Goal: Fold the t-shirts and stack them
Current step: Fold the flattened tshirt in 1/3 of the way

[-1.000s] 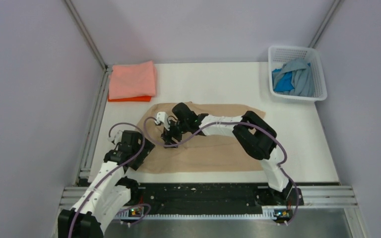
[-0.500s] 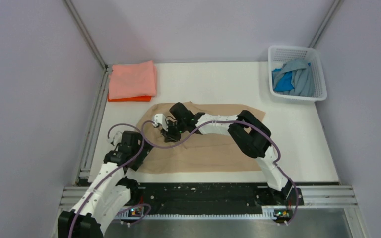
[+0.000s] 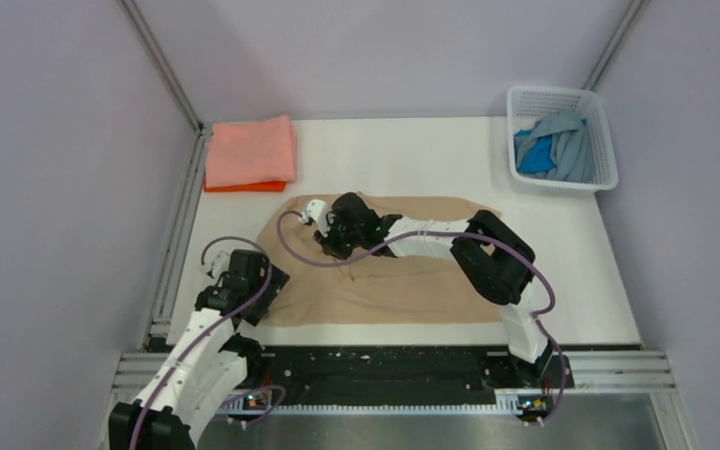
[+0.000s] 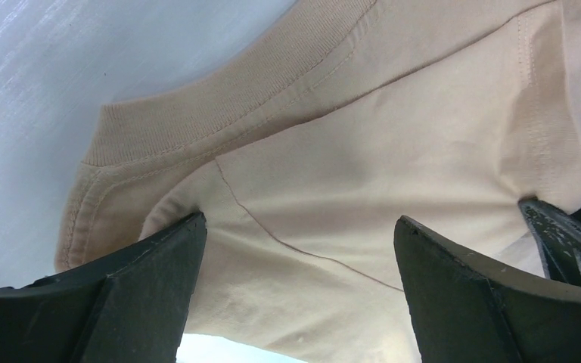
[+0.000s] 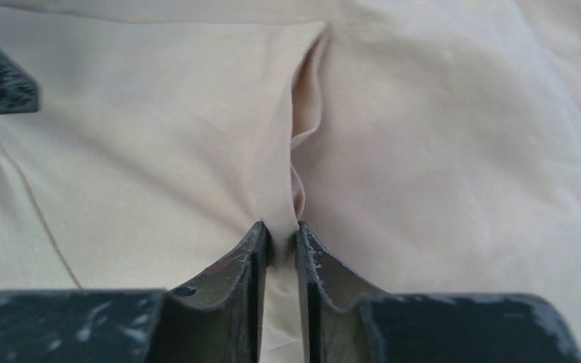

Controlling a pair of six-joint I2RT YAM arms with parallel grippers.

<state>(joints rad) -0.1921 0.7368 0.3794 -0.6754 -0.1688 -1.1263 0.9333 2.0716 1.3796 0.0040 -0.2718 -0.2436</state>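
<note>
A tan t-shirt (image 3: pixel 412 281) lies spread flat across the middle of the table. My right gripper (image 3: pixel 335 247) reaches left over it and is shut on a pinched-up fold of its cloth (image 5: pixel 281 189); in the right wrist view the jaws (image 5: pixel 280 238) squeeze the ridge between them. At the shirt's left edge my left gripper (image 3: pixel 268 284) stands open. In the left wrist view its fingers (image 4: pixel 159 265) straddle tan cloth just below the ribbed collar (image 4: pixel 219 106), with nothing clamped. A folded salmon pink t-shirt (image 3: pixel 250 150) rests on a folded orange one (image 3: pixel 234 187) at the back left.
A white lattice basket (image 3: pixel 562 97) at the back right holds a blue t-shirt (image 3: pixel 534 157) and a light blue-grey one (image 3: pixel 570 141). A metal rail (image 3: pixel 178 234) borders the table's left side. Purple-grey walls enclose the table on three sides.
My right gripper has closed on a fold of the tan shirt and shifted slightly toward the back. The left arm has barely moved and stays open.
</note>
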